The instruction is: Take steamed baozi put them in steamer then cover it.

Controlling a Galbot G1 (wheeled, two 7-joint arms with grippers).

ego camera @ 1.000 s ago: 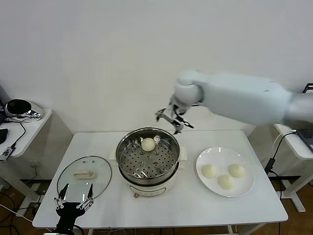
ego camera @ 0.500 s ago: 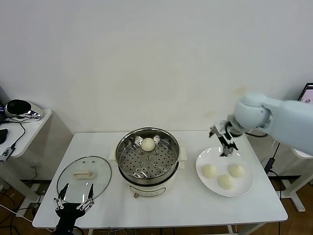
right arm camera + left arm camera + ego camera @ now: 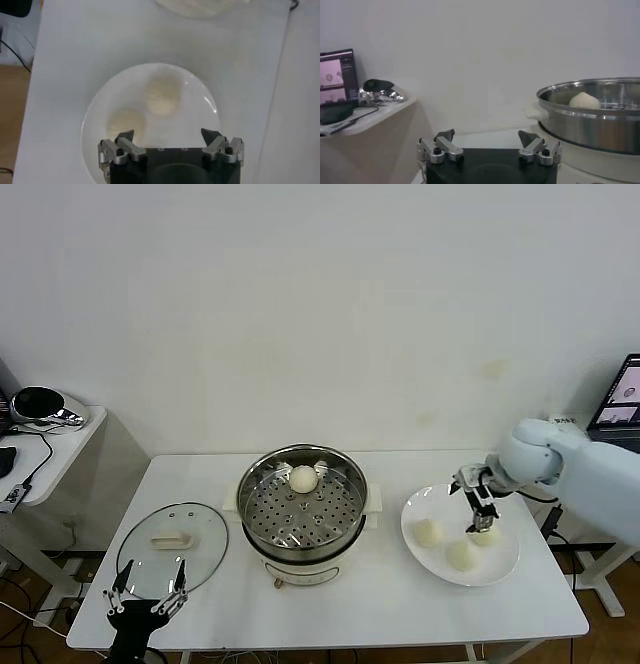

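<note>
1. Right hand [image 3: 480, 509] moved well above the flat white round plate [image 3: 440, 558] on the right of the white surface [image 3: 400, 604], its fingers spread apart and holding nothing, still high above the farthest-right of three small cream-white steamed buns [image 3: 487, 535].
2. Two more buns, [image 3: 428, 532] and [image 3: 461, 555], lay close together on the same plate; a fourth bun [image 3: 303, 478] already sat on the perforated tray at the back of the shiny round stainless-steel steamer [image 3: 300, 536] at the centre.
3. The round clear glass lid with the cream-white handle [image 3: 172, 544] lay flat on the surface, left of the steamer and not touching it.
4. Left hand [image 3: 148, 606] waited at the near edge of the surface just in front of the lid, fingers apart and empty.
5. Buns of this kind are likely light, soft and easily dented, with a smooth skin that may slip; a gentle pinch across the widest part of the dome, fingers on either side, looked the safest hold.
6. Roughly a quarter of the loading appeared done, with covering yet to come.
</note>
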